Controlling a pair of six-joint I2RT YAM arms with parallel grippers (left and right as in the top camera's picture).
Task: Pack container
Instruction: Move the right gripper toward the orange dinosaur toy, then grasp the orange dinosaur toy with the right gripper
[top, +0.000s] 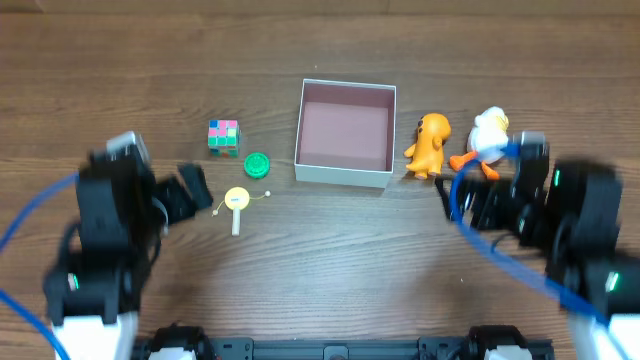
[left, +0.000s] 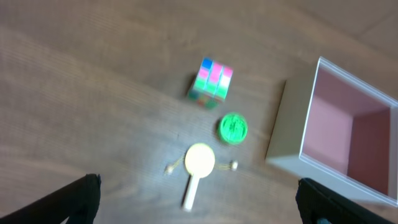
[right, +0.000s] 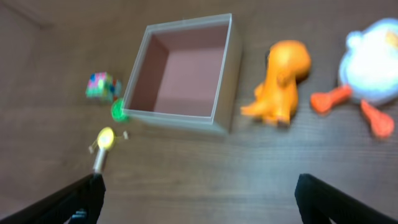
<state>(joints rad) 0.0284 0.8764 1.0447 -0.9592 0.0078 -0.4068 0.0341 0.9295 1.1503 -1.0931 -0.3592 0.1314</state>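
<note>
Container centre frame, empty; I count nothing packed. Cube, green disc, paddle lie left, orange toy, duck right. Left gripper, right gripper spread, empty.

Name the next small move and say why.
Probably ease the open right hand forward and down over the orange dinosaur. The container is empty, that hand holds nothing, and the dinosaur sits just beside the container's wall, ahead of that hand.

Soft, even light; faint shadow beside the container; both wrist views motion-blurred.
</note>
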